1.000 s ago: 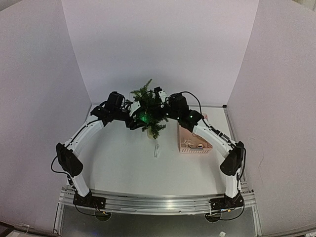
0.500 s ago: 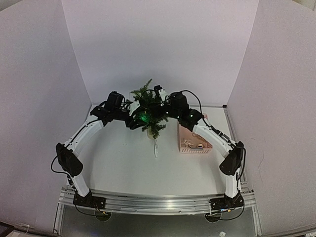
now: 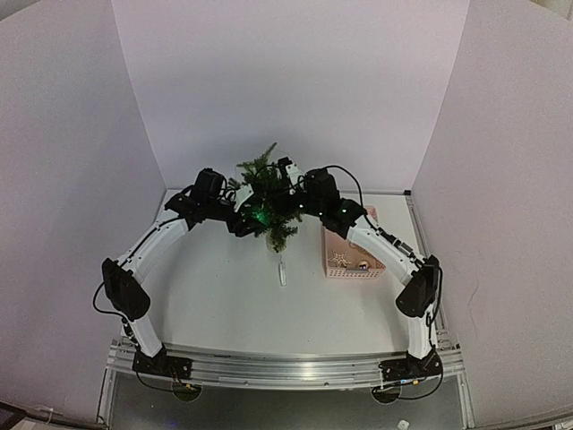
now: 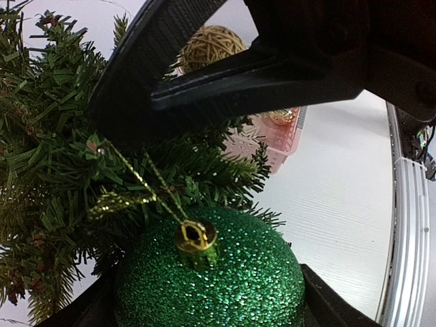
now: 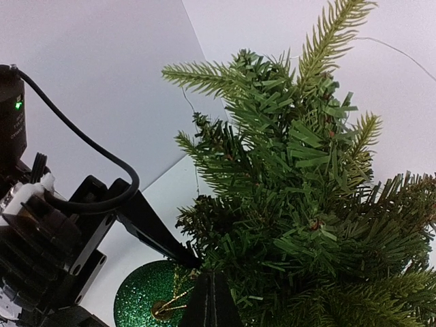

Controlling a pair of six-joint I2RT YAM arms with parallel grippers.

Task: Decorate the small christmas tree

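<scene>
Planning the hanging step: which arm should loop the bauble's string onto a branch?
Probably right: the right gripper pinches the gold string at the small christmas tree's branches; the left gripper cradles the green bauble.

1. All three views checked: no text, label, brand or number can be read.
2. Any markings on the arm housings are too small or too dark to make out.
</scene>
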